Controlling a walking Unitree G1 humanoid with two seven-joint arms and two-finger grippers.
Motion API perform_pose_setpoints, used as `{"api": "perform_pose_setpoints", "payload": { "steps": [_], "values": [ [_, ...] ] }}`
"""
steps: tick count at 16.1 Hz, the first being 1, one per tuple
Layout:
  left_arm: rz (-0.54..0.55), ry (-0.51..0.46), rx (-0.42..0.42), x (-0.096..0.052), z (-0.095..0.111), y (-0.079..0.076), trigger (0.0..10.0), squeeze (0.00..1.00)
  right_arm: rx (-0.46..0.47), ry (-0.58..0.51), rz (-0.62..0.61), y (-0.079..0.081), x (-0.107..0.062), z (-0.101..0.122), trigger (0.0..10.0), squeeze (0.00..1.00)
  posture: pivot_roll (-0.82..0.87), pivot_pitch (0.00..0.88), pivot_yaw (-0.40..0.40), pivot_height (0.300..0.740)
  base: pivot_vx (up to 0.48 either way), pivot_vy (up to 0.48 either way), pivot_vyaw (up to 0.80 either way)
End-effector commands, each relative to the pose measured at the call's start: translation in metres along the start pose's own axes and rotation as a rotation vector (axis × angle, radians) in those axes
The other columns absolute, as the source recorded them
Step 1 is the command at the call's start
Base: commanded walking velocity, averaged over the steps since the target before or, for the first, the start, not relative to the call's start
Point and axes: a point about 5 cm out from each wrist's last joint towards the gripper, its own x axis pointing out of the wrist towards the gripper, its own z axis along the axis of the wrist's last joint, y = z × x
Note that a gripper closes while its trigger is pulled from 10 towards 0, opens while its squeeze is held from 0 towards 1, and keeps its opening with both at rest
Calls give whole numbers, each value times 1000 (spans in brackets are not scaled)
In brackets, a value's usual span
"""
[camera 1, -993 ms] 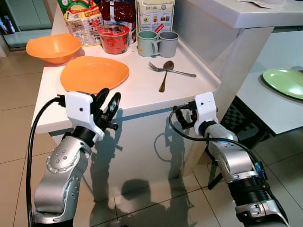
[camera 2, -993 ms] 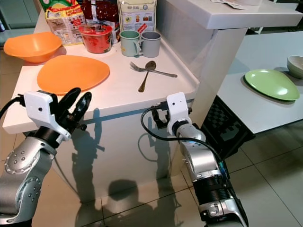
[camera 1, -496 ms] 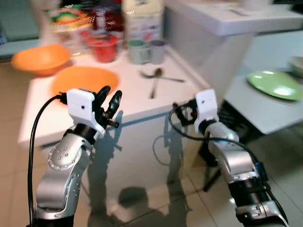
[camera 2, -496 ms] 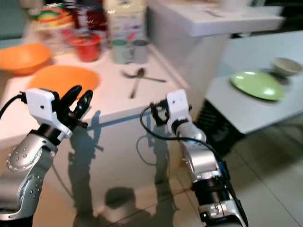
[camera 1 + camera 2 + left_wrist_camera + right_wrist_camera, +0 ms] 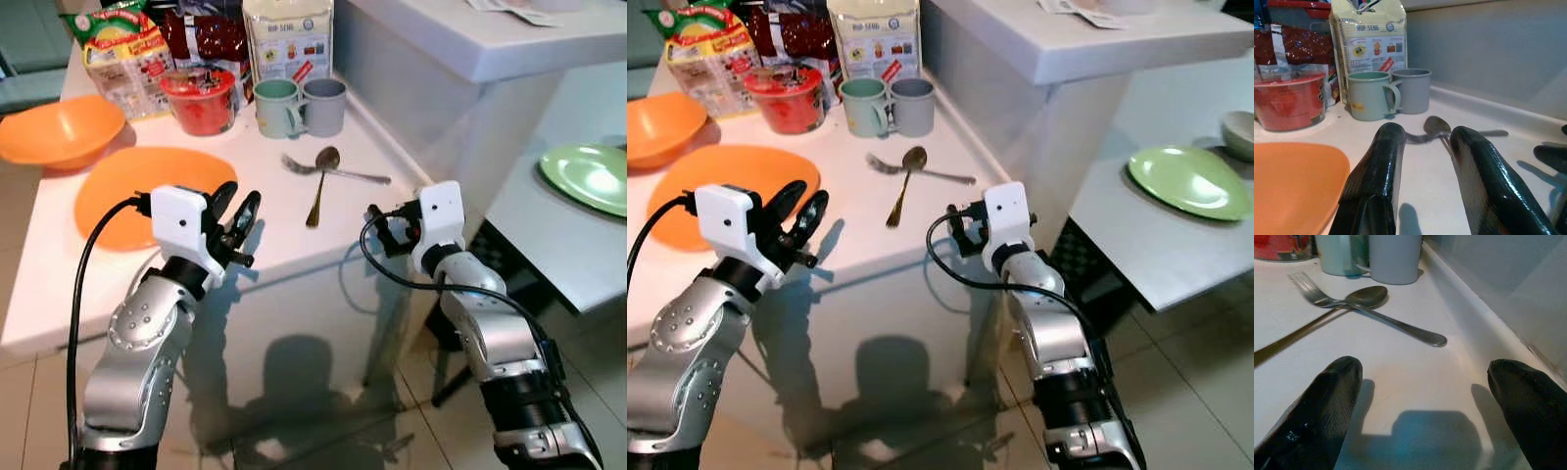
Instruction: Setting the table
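Right gripper gapes wide, empty, at tabletop near edge; left gripper part-open, empty. Spoon: thin, stiff, slippery; pinch mid-handle.

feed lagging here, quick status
Both tools open, empty: left tool, right tool at counter edge. Spoon and fork crossed, untouched. Nothing between.

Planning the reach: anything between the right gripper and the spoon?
Bare white counter lies between the right gripper and the spoon, as the right wrist view shows.
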Motion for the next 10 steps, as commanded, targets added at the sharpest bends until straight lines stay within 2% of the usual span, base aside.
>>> {"api": "perform_pose_setpoints", "payload": {
  "steps": [1, 2, 10],
  "values": [
    [7, -1, 21, 2, 1, 1, 10000, 0, -1, -20, 4, 0, 0, 6, 10000, 0, 16, 0, -4, 740, 416, 0, 0],
    [6, 4, 21, 2, 0, 1, 10000, 0, -1, -19, 5, 1, 0, 6, 10000, 0, 17, 0, -5, 740, 371, 0, 0],
    [-6, 5, 25, 4, -1, -2, 10000, 0, -6, -13, 14, 0, 0, 5, 10000, 0, 15, 0, -7, 740, 0, 0, 0]
  ]
}}
